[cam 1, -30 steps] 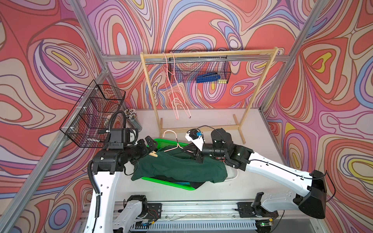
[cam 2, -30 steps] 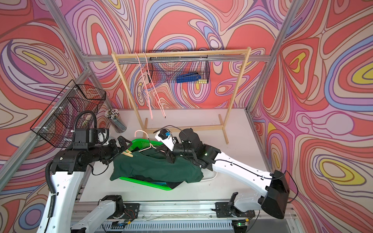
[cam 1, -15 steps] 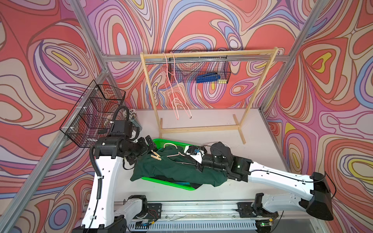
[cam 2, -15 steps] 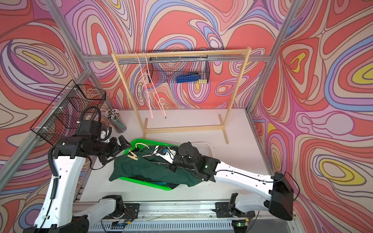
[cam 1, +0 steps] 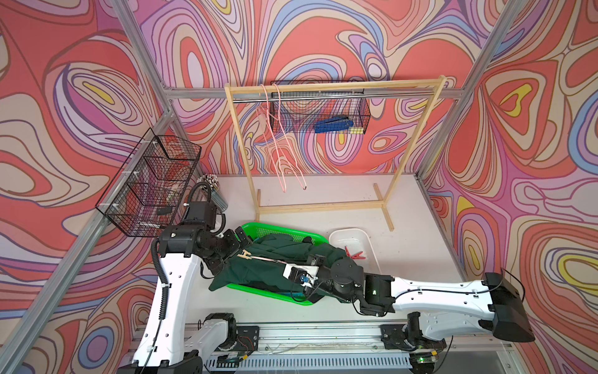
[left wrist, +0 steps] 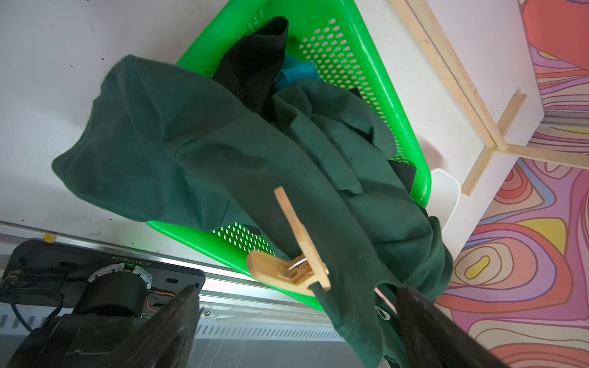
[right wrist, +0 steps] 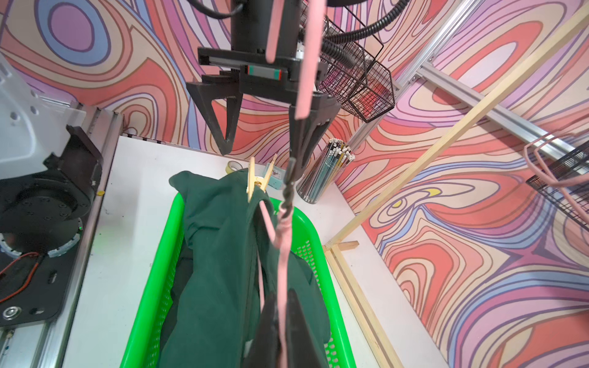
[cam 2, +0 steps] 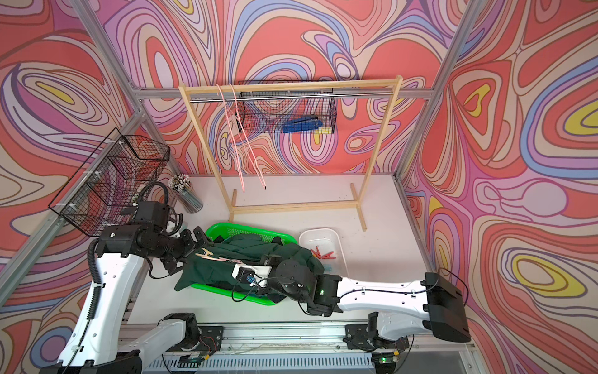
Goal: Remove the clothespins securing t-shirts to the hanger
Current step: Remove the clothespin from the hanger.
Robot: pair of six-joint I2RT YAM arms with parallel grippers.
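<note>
The right gripper (right wrist: 282, 323) was pinching a thin pink hanger (right wrist: 283, 251) carrying the dark green t-shirt (cam 1: 259, 275), which was draped over the bright green perforated plastic basket (cam 1: 284, 230). A pale yellow clothespin (right wrist: 257, 183) was clipped on the shirt at the basket's left end. The left gripper (right wrist: 262, 154), spread wide, hovered just beside it. Red clothespins (cam 1: 355, 254) lay in a white tray (cam 1: 348, 230) right of the basket.
</note>
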